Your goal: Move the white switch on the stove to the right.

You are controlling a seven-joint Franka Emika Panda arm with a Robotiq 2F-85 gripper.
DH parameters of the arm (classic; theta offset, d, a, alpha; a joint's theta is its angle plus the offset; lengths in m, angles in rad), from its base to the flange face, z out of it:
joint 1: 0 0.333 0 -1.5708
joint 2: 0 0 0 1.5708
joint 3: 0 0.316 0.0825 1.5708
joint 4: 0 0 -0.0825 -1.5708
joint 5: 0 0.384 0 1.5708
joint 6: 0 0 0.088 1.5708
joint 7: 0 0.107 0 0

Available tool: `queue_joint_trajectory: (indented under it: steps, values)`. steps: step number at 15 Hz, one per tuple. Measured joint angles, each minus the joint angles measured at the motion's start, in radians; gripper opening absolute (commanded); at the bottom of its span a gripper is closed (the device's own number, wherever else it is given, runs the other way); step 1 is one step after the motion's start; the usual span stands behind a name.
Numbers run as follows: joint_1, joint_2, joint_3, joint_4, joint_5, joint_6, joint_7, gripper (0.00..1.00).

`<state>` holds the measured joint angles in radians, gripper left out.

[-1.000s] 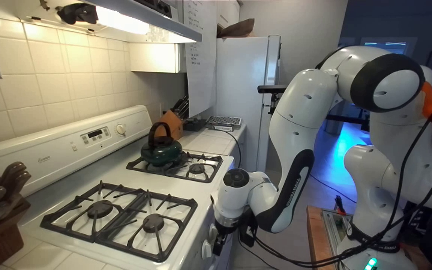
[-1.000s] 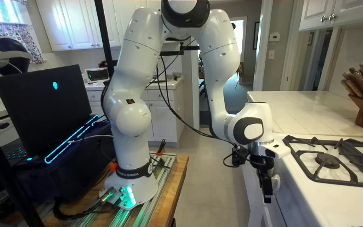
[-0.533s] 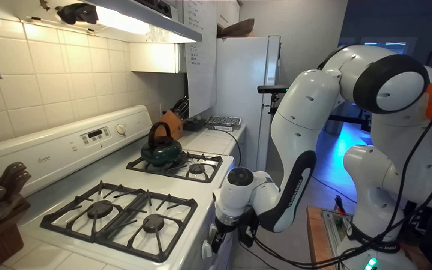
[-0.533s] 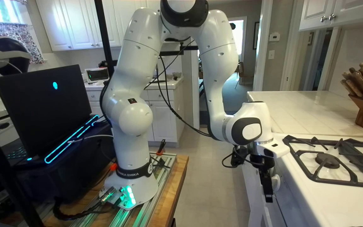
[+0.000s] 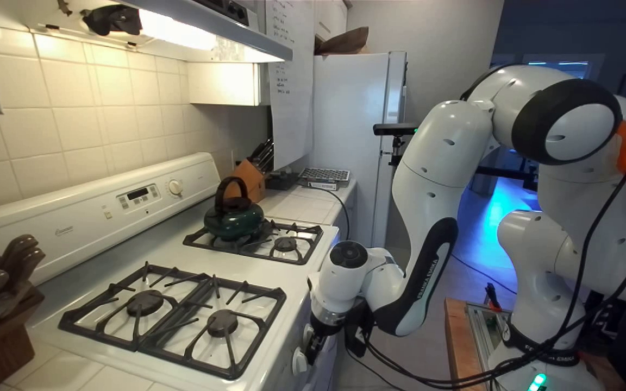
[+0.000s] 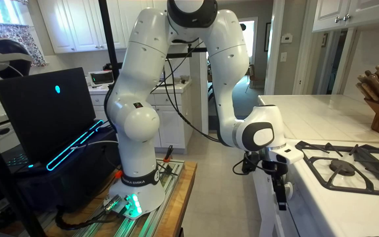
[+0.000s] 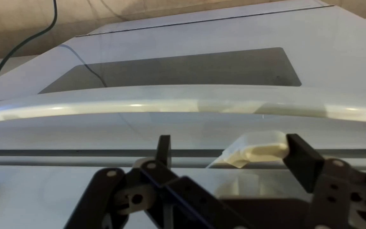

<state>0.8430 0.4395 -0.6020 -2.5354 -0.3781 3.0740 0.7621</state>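
Note:
The stove (image 5: 220, 274) is a white gas range with black grates; it also shows in an exterior view (image 6: 341, 214). White knobs (image 5: 299, 361) stick out of its front face; one knob (image 6: 289, 190) shows just behind the gripper. In the wrist view, a white knob (image 7: 259, 149) lies between the spread fingers of my gripper (image 7: 229, 144). The knob is close against the right finger, with a wide gap to the left finger. Contact is hard to tell. In both exterior views the gripper (image 5: 317, 347) (image 6: 280, 196) points down in front of the stove's front.
The oven door's white handle bar (image 7: 183, 98) runs across beyond the fingers in the wrist view. A green kettle (image 5: 234, 220) stands on a rear burner. Knife blocks (image 5: 0, 326) (image 5: 253, 179) stand on the counters. A range hood (image 5: 226, 27) hangs above. A laptop (image 6: 44, 115) stands beside the robot base.
The gripper has shifted slightly, a little closer to the stove front and knobs. Over the last half second it has hardly moved. The stove and knobs look unchanged in the exterior views.

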Motion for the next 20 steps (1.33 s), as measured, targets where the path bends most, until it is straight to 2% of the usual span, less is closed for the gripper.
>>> queue_joint_trajectory:
  steps: [6, 11, 20]
  values:
    - [0.005, -0.012, 0.011, 0.000, 0.001, 0.010, 0.001, 0.20]
    - [-0.002, -0.013, 0.019, -0.001, 0.003, 0.012, 0.014, 0.18]
    - [-0.087, -0.053, 0.074, -0.016, 0.004, -0.023, 0.014, 0.18]
